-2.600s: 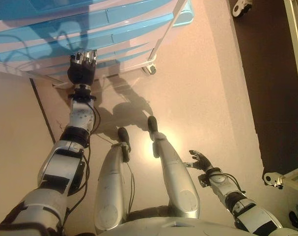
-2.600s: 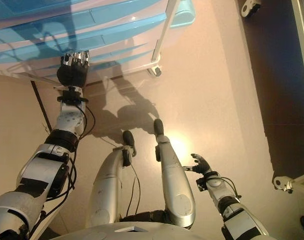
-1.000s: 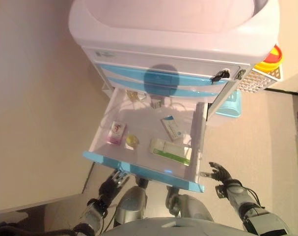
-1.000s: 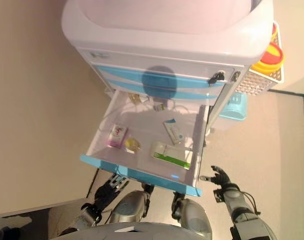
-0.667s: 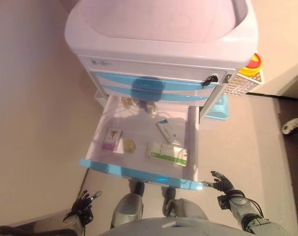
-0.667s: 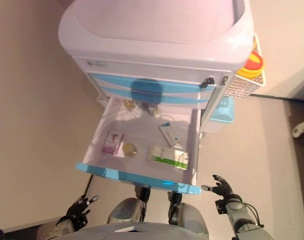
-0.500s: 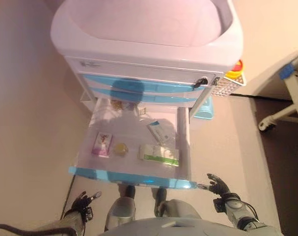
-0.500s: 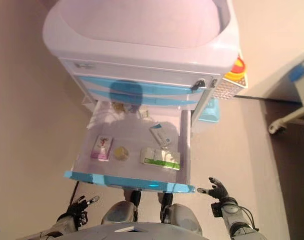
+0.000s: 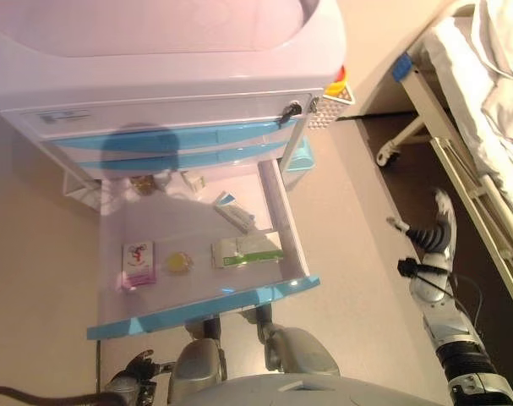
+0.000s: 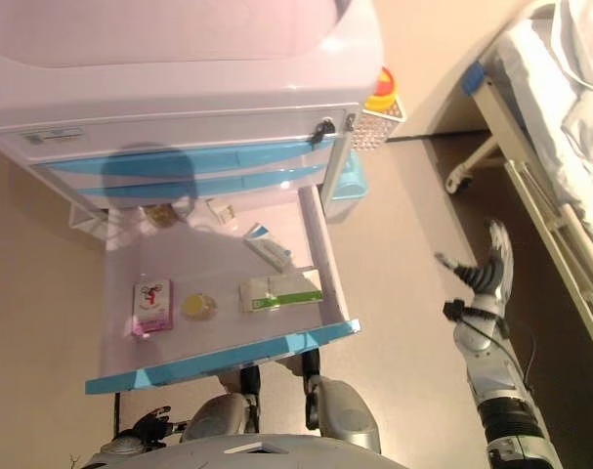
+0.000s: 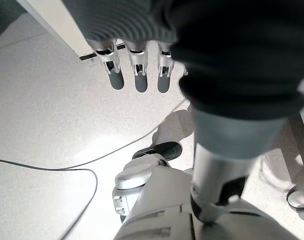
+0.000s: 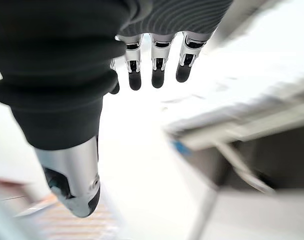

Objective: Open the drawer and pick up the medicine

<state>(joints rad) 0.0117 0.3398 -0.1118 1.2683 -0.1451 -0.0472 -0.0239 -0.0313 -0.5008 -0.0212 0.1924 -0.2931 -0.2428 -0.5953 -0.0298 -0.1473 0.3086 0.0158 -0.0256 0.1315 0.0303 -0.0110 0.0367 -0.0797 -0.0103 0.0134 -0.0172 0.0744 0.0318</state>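
Drawer: the drawer of the cart stands pulled well out, its blue front toward the robot, so the opening part looks done.
Medicine: several packs lie flat on the drawer floor. A green-and-white box sits toward the drawer's right wall, a small yellow round item is just left of it, and a pink box lies further left. A blue-and-white box rests nearer the back of the drawer, with small items behind it under the cart's shadow.
Right hand: the right hand is raised well to the right of the drawer, near a bed; its fingers are straight and spread, holding nothing.
Left hand: the left hand hangs low, below the drawer front, fingers loosely extended and empty.
Step in hand: reaching into the drawer for a pack, as I judge it.
How to do it well: bring the right hand over the drawer's right wall and come down from above, not in from the side. The green-and-white box is the nearest target. It lies flat, so pinch it across its narrow sides.
Risk: catching the drawer wall, or pushing the box along the smooth floor.
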